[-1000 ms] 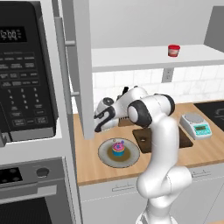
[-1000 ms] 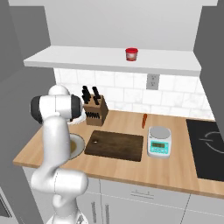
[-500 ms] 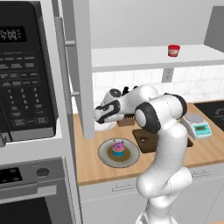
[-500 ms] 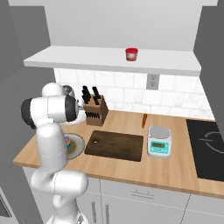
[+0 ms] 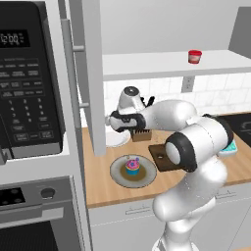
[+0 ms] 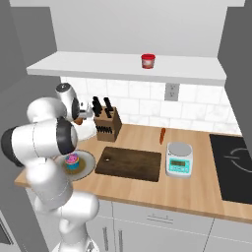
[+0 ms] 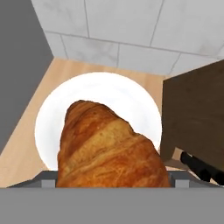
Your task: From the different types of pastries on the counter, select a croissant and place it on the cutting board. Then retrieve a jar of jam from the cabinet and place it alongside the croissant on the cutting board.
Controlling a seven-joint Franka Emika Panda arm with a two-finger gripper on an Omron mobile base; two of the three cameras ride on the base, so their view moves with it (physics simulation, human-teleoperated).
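a: where's the croissant [image 7: 111, 148]?

b: close under the hand camera, over a white plate [image 7: 52, 113] at the back left of the worktop [image 6: 197, 184], beside the knife block [image 6: 107, 124].

a: and the gripper [image 5: 113, 121]?

b: it hangs above that plate. its fingertips are closed on either side of the pastry, so it's holding the croissant.

a: the rest?

b: the cutting board [image 6: 130, 163] lies bare mid-worktop. the cupcake [image 5: 132, 165] sits on a grey plate [image 5: 119, 172]. the jar of jam [image 6: 147, 61] stands on the cabinet [image 6: 88, 67] shelf.
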